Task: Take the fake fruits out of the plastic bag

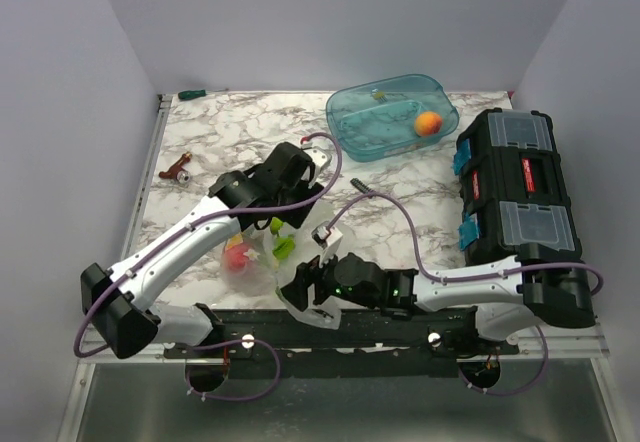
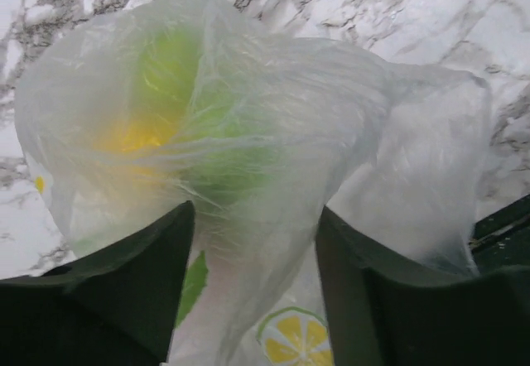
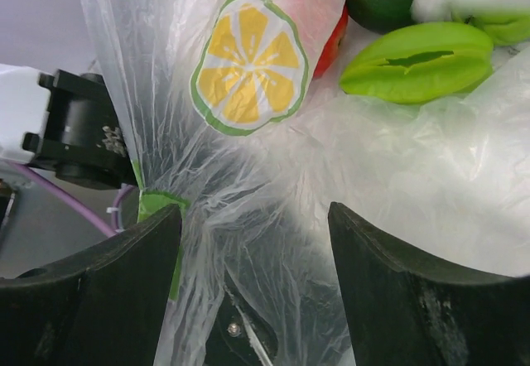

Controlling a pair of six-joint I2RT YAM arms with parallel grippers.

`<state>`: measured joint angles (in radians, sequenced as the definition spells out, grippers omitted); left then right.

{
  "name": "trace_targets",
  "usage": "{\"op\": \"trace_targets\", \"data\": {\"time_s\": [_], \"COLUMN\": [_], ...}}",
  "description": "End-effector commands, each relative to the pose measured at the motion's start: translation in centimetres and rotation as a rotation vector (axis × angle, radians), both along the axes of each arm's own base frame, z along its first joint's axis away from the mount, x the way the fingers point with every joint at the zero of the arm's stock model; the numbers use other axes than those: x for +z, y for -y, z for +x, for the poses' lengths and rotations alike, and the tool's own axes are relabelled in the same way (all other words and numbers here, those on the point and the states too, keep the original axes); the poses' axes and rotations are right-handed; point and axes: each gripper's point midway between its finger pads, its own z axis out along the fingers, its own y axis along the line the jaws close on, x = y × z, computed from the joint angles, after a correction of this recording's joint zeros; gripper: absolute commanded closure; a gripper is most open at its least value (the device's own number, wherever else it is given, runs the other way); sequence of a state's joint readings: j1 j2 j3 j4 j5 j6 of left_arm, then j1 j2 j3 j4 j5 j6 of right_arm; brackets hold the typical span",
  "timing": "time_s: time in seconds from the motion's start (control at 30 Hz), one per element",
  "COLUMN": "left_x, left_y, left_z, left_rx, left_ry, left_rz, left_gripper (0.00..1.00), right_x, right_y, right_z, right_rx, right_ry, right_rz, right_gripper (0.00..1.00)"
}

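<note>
Green and red fake fruits [image 3: 414, 72] show through the plastic bag [image 3: 248, 76]; with right gripper [image 3: 255, 213] spread and left gripper [image 2: 255, 217] hold untellable, slick film may slip, trapping them.

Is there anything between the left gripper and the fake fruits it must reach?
Yes: the film of the plastic bag. The green and yellow fake fruits show only through it, beyond the left gripper, and a fold lies in the gap between its jaws.

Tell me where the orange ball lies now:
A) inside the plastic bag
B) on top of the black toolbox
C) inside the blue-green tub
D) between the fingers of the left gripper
C: the top view shows the orange ball lying inside the blue-green tub at the far side of the table.
</note>
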<state>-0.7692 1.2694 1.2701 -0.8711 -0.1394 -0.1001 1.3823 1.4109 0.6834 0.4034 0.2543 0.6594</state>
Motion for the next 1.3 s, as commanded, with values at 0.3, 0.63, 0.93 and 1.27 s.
{"op": "trace_targets", "data": {"time_s": [0.3,0.63,0.93,1.27], "left_x": [8.4,10.5,9.2,11.2], "left_y": [0.5,1.1,-0.7,-4.1], "left_z": [5.8,4.8,1.0,-6.2], "left_rx": [0.178,0.085,0.091,0.144], "left_ry": [0.265,0.281,0.168,0.138], "left_rz": [-0.096,-0.251,-0.268,-0.507], "left_gripper": [1.0,1.0,0.58,0.01], "right_x": [-5.1,-8.5,-2.1,0.9], "right_y": [-4.3,-6.2,-0.7,1.6], "right_z": [0.1,-1.4,2.3,6.2], "right_rx": [0.04,0.085,-0.175,-0.448], "right_ry": [0.054,-0.048,0.022,0.07], "right_rz": [-0.121,-0.103,-0.085,-0.061], "right_gripper": [0.62,0.7,0.44,0.37]}}
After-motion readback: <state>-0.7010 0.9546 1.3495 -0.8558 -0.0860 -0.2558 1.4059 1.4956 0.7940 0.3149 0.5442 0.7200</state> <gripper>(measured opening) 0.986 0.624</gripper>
